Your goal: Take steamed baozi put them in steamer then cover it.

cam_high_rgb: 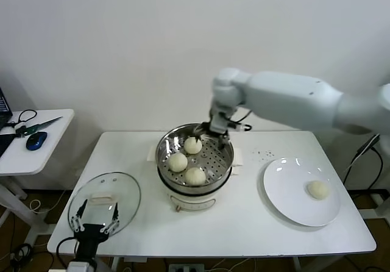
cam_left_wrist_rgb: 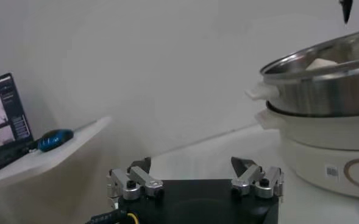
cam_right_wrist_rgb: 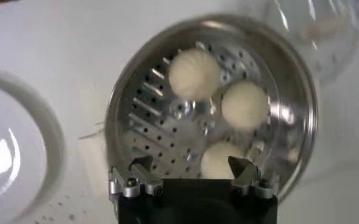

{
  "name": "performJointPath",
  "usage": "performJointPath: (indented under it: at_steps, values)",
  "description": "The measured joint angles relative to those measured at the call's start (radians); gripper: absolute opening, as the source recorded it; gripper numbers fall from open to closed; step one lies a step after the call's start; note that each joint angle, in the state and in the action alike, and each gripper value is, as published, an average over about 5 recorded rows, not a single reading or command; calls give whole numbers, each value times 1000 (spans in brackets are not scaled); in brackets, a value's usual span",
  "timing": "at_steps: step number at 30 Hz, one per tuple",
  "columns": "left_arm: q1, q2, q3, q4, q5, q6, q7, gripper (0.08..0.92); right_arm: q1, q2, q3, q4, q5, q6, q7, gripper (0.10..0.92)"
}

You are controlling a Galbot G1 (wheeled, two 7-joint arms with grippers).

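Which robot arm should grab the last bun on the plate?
Probably the right. The last baozi sits on the plate on the robot's right side, and the right gripper, fingers open and empty, hovers over the steamer next to it. The left gripper waits by the cover.

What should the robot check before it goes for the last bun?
1. Three baozi sit in the steamer: ok. One is at, one at, one at.
2. Last baozi lies on the white plate, nothing on top of it: ok.
3. Right claw is open and empty above the steamer: ok.
4. Room for a fourth bun on the holed floor: ok.
5. Glass lid is still off, lying on the table by the left claw: ok for now.
6. Left claw is open, parked at the table edge: ok.
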Motion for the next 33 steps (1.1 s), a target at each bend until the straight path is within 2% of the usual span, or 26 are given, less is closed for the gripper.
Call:
performJointPath:
  at_steps: [7, 15, 25, 33]
  values:
    - [-6, -1, -1, -10, 1, 7, 1, 823, -43, -195, 14, -17, 71, -175, -17, 823]
    - [-4, -18, 9, -13, 7, 7, 2, 823, -246, -360, 174, -77, -3, -250, -50, 823]
    - [16, -34, -4, -19, 15, 6, 0, 823, -526, -432, 421, -200, -166, -251, -70, 823]
    - [20, -40, -5, -17, 24, 7, 0, 823, -657, -443, 542, -276, -232, -245, -72, 823]
